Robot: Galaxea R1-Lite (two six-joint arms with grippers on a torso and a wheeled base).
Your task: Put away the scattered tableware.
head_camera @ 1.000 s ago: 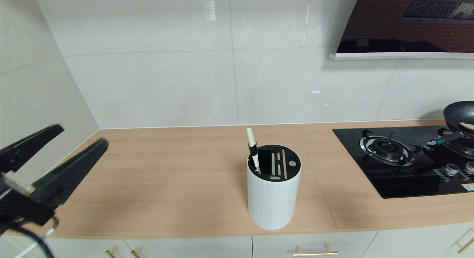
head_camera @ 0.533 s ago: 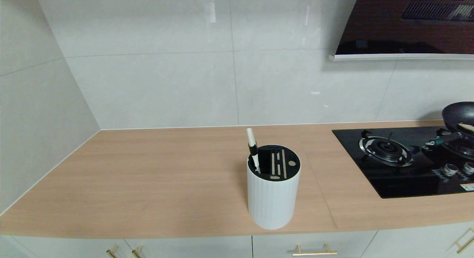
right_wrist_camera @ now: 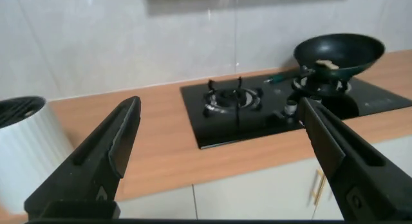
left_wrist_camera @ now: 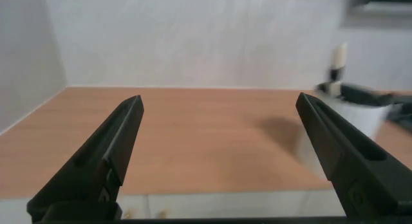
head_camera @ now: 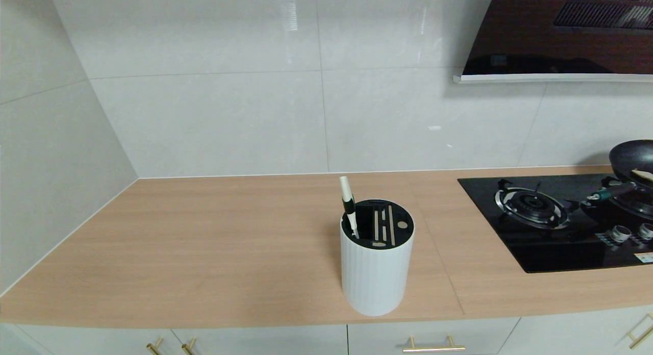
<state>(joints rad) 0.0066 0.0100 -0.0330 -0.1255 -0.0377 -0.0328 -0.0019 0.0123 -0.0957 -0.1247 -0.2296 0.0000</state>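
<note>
Holder (head_camera: 376,273) interrupts the counter (head_camera: 204,253); hob (head_camera: 556,253) occupies right.

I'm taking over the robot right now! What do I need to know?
Left gripper: open, empty, facing the counter.
Right gripper: open, empty, facing the stove.
Things: the white holder stands near the counter's front edge, with one utensil upright in a slot.
Done: that utensil is put away.
Left: probably little; look past these views for more tableware. The pan sits on the stove.
</note>
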